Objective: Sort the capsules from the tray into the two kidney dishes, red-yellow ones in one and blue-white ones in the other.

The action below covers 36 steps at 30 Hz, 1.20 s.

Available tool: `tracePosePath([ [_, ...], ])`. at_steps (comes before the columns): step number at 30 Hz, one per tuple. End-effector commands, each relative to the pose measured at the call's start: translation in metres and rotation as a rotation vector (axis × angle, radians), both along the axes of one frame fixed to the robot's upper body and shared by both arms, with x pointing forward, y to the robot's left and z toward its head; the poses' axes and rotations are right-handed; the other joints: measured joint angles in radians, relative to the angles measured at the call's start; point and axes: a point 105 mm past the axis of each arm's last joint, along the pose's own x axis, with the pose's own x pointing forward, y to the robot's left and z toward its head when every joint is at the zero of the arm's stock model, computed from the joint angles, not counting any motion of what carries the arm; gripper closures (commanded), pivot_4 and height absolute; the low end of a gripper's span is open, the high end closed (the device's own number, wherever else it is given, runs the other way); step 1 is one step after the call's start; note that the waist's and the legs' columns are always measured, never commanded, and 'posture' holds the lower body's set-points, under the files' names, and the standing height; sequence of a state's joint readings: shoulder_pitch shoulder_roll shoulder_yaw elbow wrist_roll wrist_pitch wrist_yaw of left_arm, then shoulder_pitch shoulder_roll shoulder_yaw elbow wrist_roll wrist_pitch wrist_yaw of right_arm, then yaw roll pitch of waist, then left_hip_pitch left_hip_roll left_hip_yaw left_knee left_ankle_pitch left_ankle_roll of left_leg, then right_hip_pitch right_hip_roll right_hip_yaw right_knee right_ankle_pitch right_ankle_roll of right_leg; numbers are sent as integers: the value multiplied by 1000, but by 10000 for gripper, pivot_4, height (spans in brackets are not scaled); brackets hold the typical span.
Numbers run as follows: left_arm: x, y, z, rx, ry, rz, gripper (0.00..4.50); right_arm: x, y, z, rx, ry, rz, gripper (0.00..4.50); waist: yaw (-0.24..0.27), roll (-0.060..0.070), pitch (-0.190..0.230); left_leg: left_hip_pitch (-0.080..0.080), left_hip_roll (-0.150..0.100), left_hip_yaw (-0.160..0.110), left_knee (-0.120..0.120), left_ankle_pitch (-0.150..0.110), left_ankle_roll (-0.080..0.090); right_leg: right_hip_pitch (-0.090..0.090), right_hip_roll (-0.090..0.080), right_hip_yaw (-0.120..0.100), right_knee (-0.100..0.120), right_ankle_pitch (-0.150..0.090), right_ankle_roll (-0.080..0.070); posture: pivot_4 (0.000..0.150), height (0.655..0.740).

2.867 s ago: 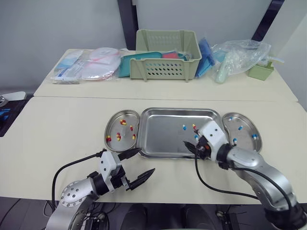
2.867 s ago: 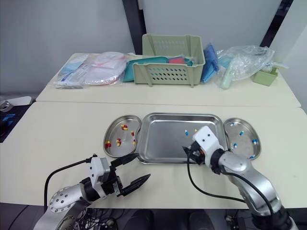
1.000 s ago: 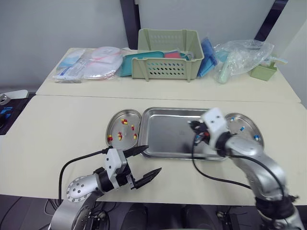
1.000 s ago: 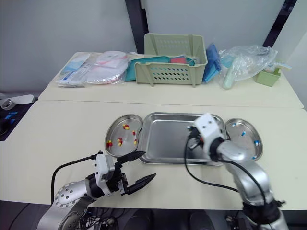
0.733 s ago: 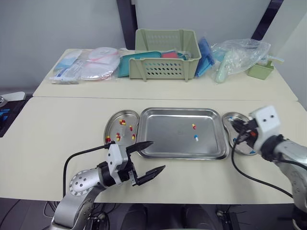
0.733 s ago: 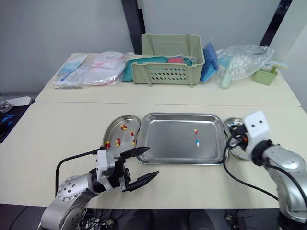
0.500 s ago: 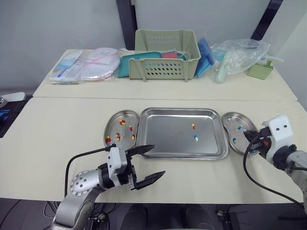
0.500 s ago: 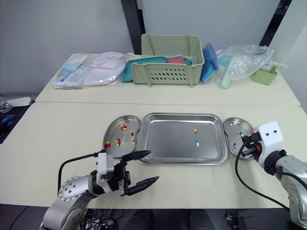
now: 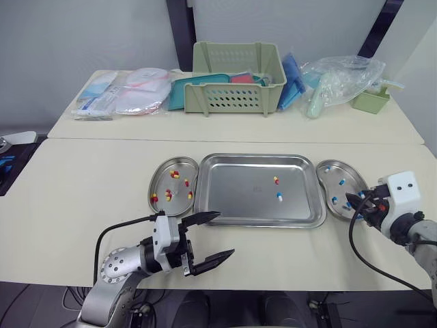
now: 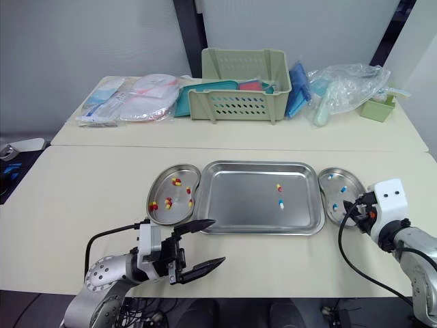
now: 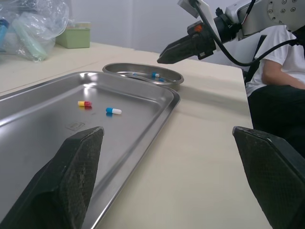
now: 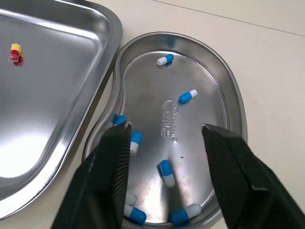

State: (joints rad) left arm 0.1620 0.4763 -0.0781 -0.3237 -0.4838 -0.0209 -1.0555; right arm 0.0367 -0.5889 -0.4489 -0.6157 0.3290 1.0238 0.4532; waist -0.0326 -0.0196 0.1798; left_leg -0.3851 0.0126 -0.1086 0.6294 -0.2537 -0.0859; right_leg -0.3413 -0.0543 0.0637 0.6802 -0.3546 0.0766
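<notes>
Lying in the tray [image 9: 232, 198]: red-yellow capsule [image 9: 276, 180], blue-white capsule [image 9: 278, 197].

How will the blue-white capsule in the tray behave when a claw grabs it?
The blue-white capsule is small, rounded and lies on its side, so it will probably roll if nudged. The tray looks polished, so it may skid. It is likely very light, easily flicked away.

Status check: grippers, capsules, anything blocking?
Left gripper open, empty, by the tray front edge. Right gripper open, empty, over right dish. Tray holds one red-yellow capsule, one blue-white capsule. Nothing in the way.
</notes>
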Motion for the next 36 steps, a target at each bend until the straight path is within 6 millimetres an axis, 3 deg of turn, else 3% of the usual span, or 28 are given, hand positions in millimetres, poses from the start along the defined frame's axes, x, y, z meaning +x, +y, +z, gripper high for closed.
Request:
tracePosePath([
  [1, 1, -2, 8, -20, -27, 8, 0, -2, -10, 15, -52, -59, -4, 11357, 0, 0, 0, 0, 0, 0, 0, 0, 0, 0, 0, 0, 0, 0, 0, 1500, 7400],
  [4, 6, 7, 17, -32, -28, 77, 0, -7, -10, 15, -118, -57, 68, 2705, 1, 0, 0, 0, 0, 0, 0, 0, 0, 0, 0, 0, 0, 0, 0, 1500, 7400],
  [8, 20, 37, 33, -52, -19, 264, 0, -14, -13, 15, -221, -44, 179, 2705, 0, 0, 0, 0, 0, 0, 0, 0, 0, 0, 0, 0, 0, 0, 0, 1500, 7400],
  [13, 30, 100, 35, 49, 9, 506, 0, -21, -19, 25, -303, -77, 376, 2705, -1, 0, 0, 2, 0, 0, 0, 0, 0, 3, 0, 0, 0, 0, 0, 1500, 7400],
  [17, 29, 167, 30, 161, 81, 699, 0, -32, -43, 28, -356, 8, 487, 2705, 0, -1, 1, 3, 0, 0, 0, 0, 0, 3, 0, -1, -1, 0, 0, 1500, 7400],
  [19, 23, 196, 27, 220, 123, 756, 0, -36, -55, 30, -372, 53, 522, 2705, 0, -2, 1, 3, 0, 0, 0, 0, 0, 4, 0, -1, -1, 0, 0, 1500, 7400],
  [25, -3, 251, 6, 363, 266, 828, 0, -49, -82, 29, -373, 182, 579, 1281, -1, -2, 2, 4, 0, 1, -1, 0, 0, 4, 0, 0, -2, 0, 0, 1500, 7400],
  [30, -13, 277, 2, 415, 321, 868, 0, -63, -105, 24, -369, 269, 557, 1281, 0, -3, 3, 3, 0, 1, -1, 0, 0, 4, 0, 0, -2, 0, 0, 1500, 7400],
  [36, -13, 288, 1, 423, 327, 898, 0, -64, -108, 20, -373, 268, 554, 1281, -1, -2, 3, 3, 1, 1, -1, 0, 0, 4, 0, 0, -2, 0, 0, 1500, 7400],
])
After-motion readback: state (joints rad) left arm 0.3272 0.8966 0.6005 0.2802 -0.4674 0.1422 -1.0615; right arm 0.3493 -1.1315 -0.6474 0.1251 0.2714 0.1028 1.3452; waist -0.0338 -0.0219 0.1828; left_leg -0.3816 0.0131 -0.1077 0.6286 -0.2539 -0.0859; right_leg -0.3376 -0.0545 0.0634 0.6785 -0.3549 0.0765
